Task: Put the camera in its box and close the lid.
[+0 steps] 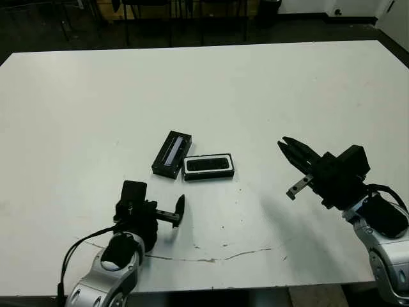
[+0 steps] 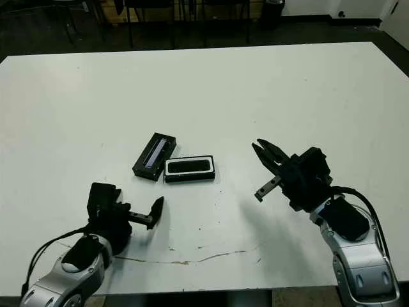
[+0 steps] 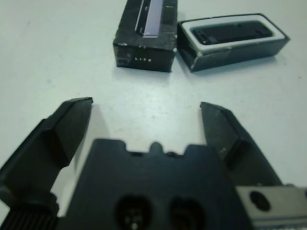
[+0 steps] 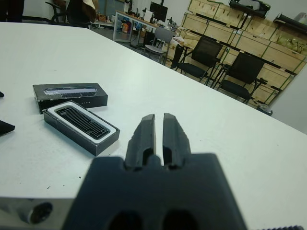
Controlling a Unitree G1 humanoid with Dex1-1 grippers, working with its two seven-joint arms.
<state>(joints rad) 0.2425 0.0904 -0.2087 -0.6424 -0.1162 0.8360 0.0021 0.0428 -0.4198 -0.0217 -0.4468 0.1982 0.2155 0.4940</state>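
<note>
Black box (image 1: 208, 167), white lining

you are looking at a white table (image 1: 255, 83) with a thin crack near its front edge. beyond the table's far edge stand black chairs (image 4: 242, 72), wooden crates (image 4: 268, 48) stacked behind them, and a dark floor (image 1: 38, 32).

Silver-grey forearms, black cables — each end effector (image 1: 295, 167) (image 1: 179, 211) matte black, two tapered fingers.
</note>
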